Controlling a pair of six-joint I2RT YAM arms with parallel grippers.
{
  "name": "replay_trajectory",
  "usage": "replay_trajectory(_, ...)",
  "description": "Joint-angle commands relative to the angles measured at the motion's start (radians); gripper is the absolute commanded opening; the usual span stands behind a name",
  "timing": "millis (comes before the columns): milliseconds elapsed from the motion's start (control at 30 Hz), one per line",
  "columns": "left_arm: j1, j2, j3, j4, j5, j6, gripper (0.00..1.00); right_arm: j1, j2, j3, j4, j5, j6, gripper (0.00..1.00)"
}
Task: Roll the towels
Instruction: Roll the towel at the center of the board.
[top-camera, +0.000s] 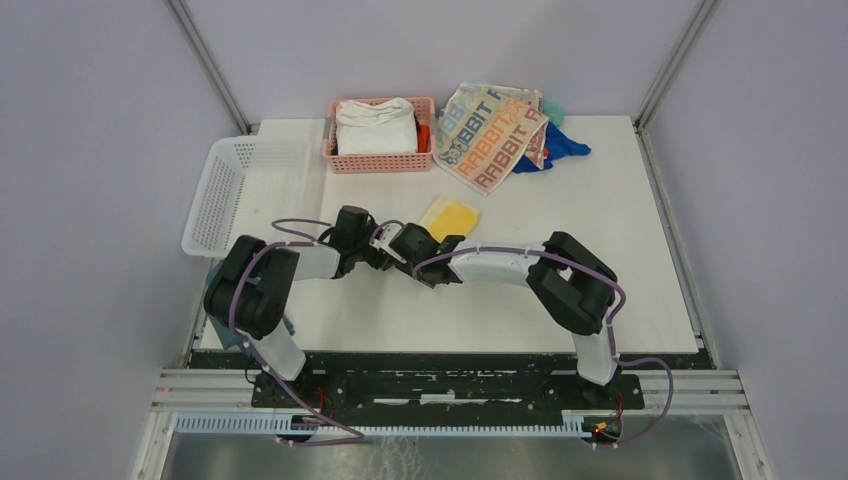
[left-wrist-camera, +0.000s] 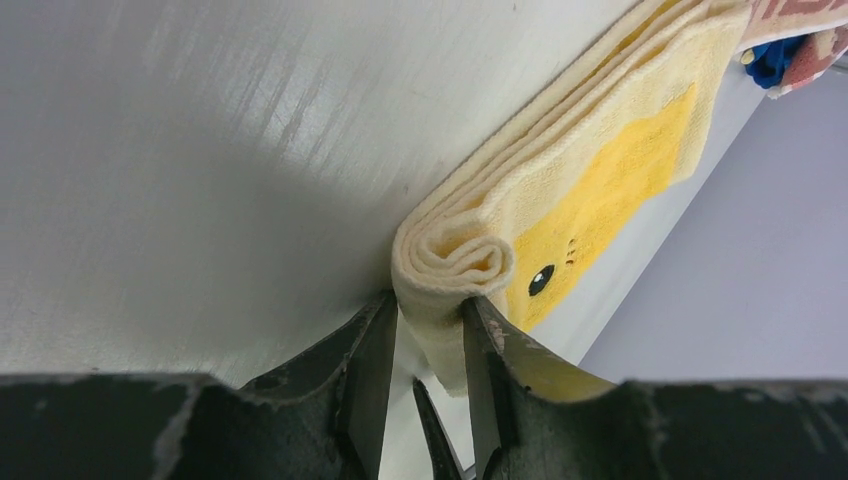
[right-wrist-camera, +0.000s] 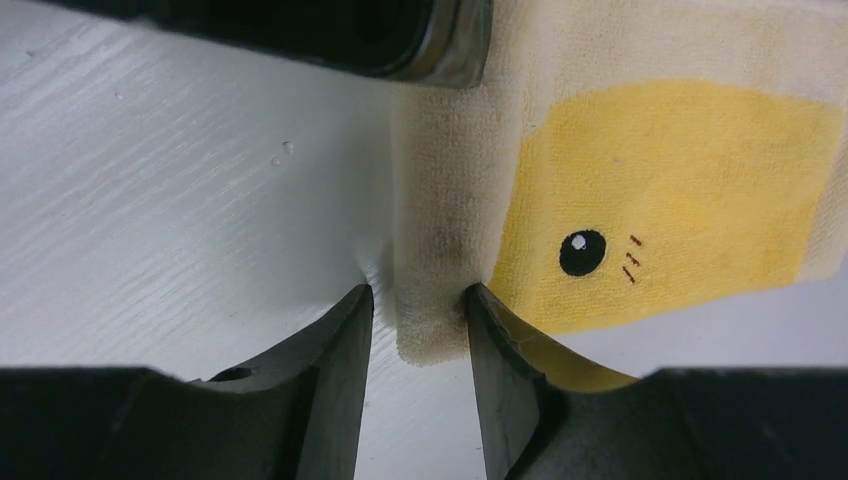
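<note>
The left gripper (left-wrist-camera: 428, 312) sat closed on the curled near end of the yellow towel (left-wrist-camera: 610, 170), both fingers pressing its sides. The right gripper (right-wrist-camera: 416, 300) straddled that same edge with its jaws apart: one finger touched the cloth, the other stood just clear of it. Both arms reached low and bent inward, their wrists nearly meeting at mid-table.

The table (top-camera: 600, 260) was white, with pale lilac walls (top-camera: 90, 200) around it. At the far edge we saw a pink basket (top-camera: 380, 160) holding a white folded cloth (top-camera: 375, 128), an empty white basket (top-camera: 225, 190) to its left and the RABBIT towel (top-camera: 490, 140) to its right.

The yellow towel was cream with a yellow panel and a black eye dot. It lay flat in layers – only the near end was rolled.
</note>
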Motion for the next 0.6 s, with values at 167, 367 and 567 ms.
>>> replay_trajectory(167, 0.003, 0.02, -0.036, -0.181, -0.123, 0.085, 0.43, -0.026, 0.106, 0.023, -0.166, -0.069, 0.061, 0.4)
replay_trajectory(367, 0.009, -0.033, -0.054, -0.195, -0.125, 0.086, 0.48, -0.038, 0.104, 0.08, -0.226, -0.246, 0.067, 0.1)
replay_trajectory(567, 0.025, -0.214, -0.117, -0.252, -0.155, 0.09, 0.57, -0.085, 0.036, 0.126, -0.242, -0.58, 0.099, 0.01)
